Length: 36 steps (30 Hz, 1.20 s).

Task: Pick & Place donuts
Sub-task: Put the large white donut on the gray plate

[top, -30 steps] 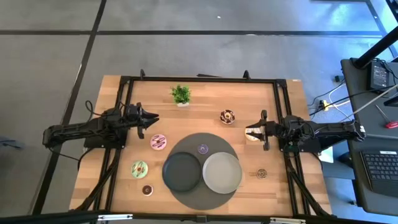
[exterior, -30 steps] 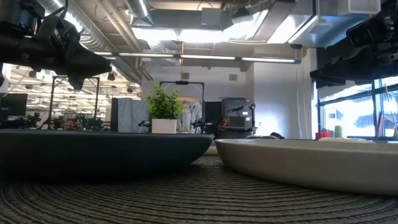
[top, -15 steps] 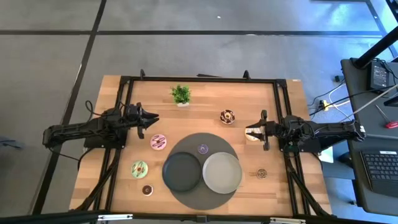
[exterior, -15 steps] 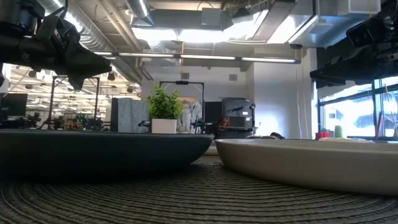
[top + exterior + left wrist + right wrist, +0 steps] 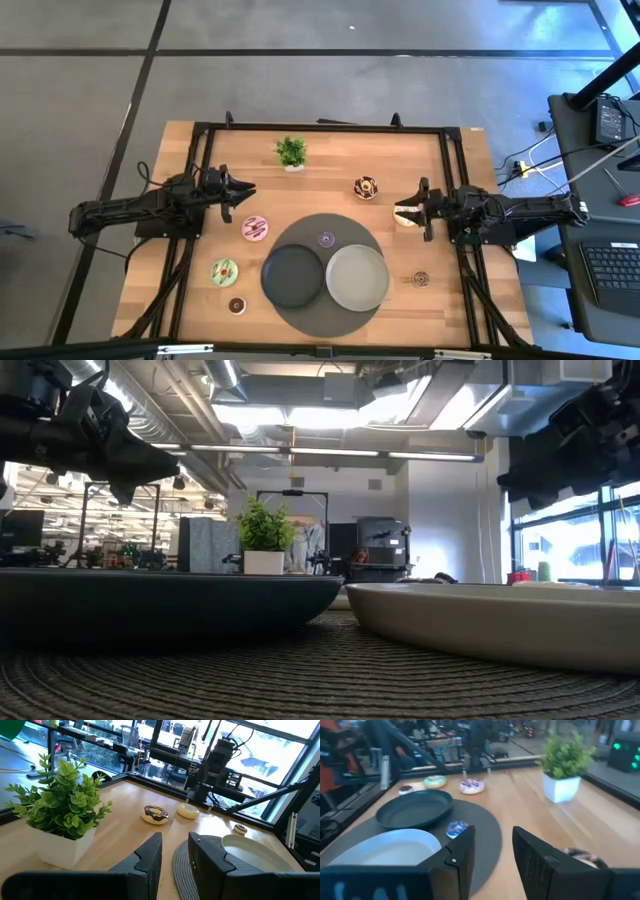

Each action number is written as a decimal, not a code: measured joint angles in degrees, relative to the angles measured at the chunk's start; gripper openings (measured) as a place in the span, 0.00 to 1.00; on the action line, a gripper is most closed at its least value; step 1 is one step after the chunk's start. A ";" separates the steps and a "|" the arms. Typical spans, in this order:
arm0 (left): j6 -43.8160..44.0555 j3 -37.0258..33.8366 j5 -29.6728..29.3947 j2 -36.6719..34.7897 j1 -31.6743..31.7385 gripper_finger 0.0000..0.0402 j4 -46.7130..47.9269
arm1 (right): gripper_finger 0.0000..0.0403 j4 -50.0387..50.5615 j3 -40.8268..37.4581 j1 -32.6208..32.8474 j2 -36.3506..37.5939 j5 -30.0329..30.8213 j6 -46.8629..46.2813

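Observation:
My left gripper [image 5: 246,190] [image 5: 175,837] is open and empty, hovering left of the mat, beyond the pink donut [image 5: 254,228]. My right gripper [image 5: 400,212] [image 5: 493,830] is open over the white donut [image 5: 405,217], which lies on the table and is hidden in the right wrist view. The chocolate donut [image 5: 366,187] [image 5: 582,855] lies beyond it. The green donut [image 5: 223,270] and a small brown one [image 5: 236,305] lie at the near left. A tiny purple donut [image 5: 326,239] rests on the mat, and a tiny brown one [image 5: 420,279] lies at the near right.
A round dark mat [image 5: 320,225] holds a dark plate [image 5: 292,276] and a light grey plate [image 5: 357,277]. A small potted plant [image 5: 291,152] stands near the far edge. Black frame rails [image 5: 195,170] run along the table's sides.
My right gripper has turned slightly over the white donut, and its arm has tipped downward in the low view. The donuts and plates have stayed where they were.

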<state>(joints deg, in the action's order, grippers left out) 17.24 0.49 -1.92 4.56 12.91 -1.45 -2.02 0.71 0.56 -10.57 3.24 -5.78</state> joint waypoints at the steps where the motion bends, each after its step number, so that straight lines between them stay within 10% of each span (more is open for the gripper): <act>1: -0.01 -0.01 0.01 -0.01 0.00 0.23 -0.02 | 0.33 0.00 0.01 -0.02 -0.30 0.20 0.04; 8: -0.01 -0.02 0.01 0.00 0.00 0.24 0.00 | 0.33 7.55 7.69 -0.02 -7.71 2.71 -4.38; 16: 0.01 -0.02 0.01 0.00 0.00 0.23 -0.02 | 0.33 27.60 23.01 -3.35 -28.27 19.60 -18.34; 25: -0.01 -0.02 0.01 -0.02 0.00 0.23 -0.01 | 0.33 39.26 27.04 -9.51 -48.62 8.32 -45.10; 36: 0.04 -0.02 0.01 0.00 0.00 0.23 -0.02 | 0.33 39.07 27.17 -9.94 -52.62 2.73 -43.15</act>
<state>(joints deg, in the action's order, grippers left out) 17.28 0.47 -1.91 4.56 12.91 -1.48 37.05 27.88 -9.39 -63.19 5.97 -48.93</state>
